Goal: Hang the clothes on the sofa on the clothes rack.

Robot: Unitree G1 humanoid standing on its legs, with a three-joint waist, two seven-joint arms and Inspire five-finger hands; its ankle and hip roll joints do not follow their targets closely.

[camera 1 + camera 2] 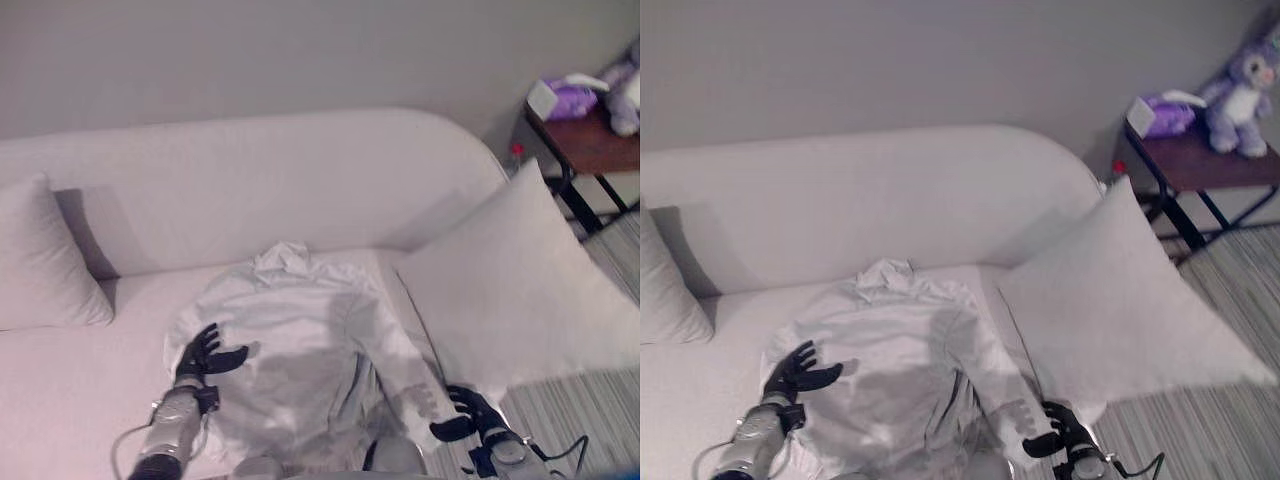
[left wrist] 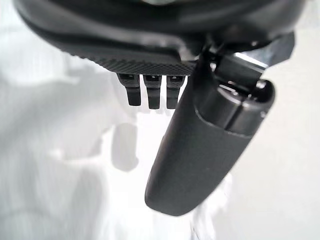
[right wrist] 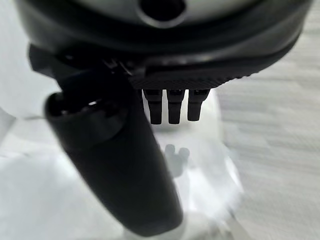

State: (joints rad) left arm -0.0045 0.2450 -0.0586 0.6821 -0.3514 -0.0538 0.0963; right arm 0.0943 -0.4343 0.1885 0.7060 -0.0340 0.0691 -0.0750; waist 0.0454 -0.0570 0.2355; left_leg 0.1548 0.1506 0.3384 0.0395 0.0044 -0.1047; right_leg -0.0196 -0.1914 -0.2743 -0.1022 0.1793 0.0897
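A white long-sleeved shirt (image 1: 300,340) lies spread flat on the seat of the pale sofa (image 1: 250,190), its collar toward the backrest. My left hand (image 1: 205,355) hovers open over the shirt's left edge, with fingers spread and thumb out; in the left wrist view its thumb (image 2: 200,150) and straight fingers hang above white cloth. My right hand (image 1: 470,412) is low at the sofa's front edge, just beside the cuff of the shirt's right sleeve. In the right wrist view its thumb (image 3: 120,170) and fingers are straight, with white cloth beneath them. Neither hand holds anything.
A small cushion (image 1: 40,260) leans at the sofa's left end. A large pillow (image 1: 520,290) stands on its right end, close to the shirt's sleeve. A dark side table (image 1: 590,145) with a purple plush toy and a purple tissue pack stands at the far right, beside striped flooring (image 1: 580,420).
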